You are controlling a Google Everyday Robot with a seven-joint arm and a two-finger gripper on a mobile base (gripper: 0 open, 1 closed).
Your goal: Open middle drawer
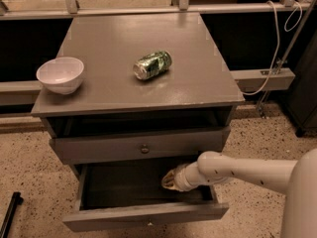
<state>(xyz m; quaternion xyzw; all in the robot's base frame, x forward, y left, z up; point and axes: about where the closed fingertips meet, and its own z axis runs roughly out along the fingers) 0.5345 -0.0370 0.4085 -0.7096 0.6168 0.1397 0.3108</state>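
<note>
The grey cabinet's middle drawer (146,216) stands pulled far out, its dark inside showing and its plain front facing me at the bottom of the view. Above it is the top drawer front (99,148) with a small round knob (144,148). The lowest drawer is hidden under the open one. My gripper (168,181) reaches in from the right on the white arm (237,170). It hangs over the inside of the open drawer, right of its middle and apart from its front.
On the cabinet top (198,83) a white bowl (60,74) sits at the left edge and a green can (152,64) lies on its side near the middle. A white cable (277,53) hangs at the right. The floor (29,172) is speckled.
</note>
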